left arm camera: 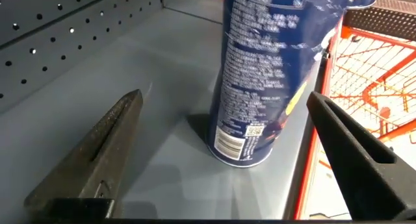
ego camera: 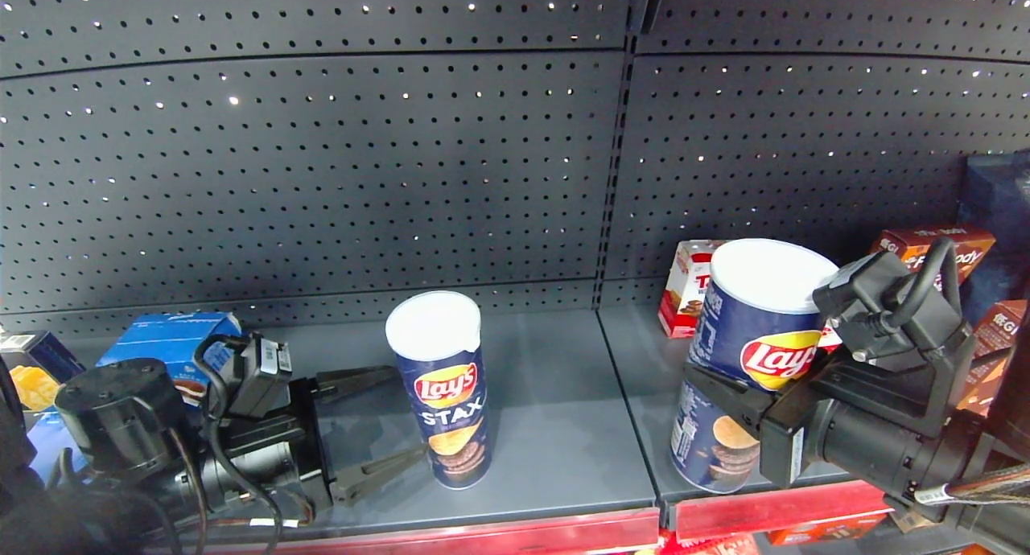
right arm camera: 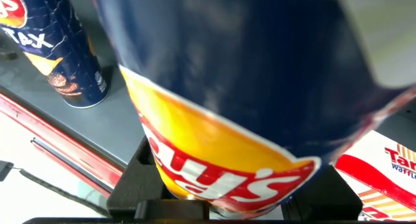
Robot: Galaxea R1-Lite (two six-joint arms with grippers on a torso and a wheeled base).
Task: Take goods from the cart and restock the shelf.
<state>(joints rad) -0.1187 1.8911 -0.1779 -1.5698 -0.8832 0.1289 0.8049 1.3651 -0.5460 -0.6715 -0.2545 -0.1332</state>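
Right gripper [ego camera: 728, 400] clamped on tilted chip can [ego camera: 760, 322] at shelf [ego camera: 555, 426] front. Left gripper [ego camera: 402, 412] spread wide beside standing can [ego camera: 447, 386]. Cans likely light, stiff-walled, slick, crushable; take hold mid-body, across diameter.

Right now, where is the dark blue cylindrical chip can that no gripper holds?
Head view, left of centre: the dark blue chip can stands upright near the grey shelf's front edge, just beyond the open left gripper.

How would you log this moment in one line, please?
left end effector: open, facing upright chip can on shelf | right end effector: shut on second chip can, tilted, near shelf edge
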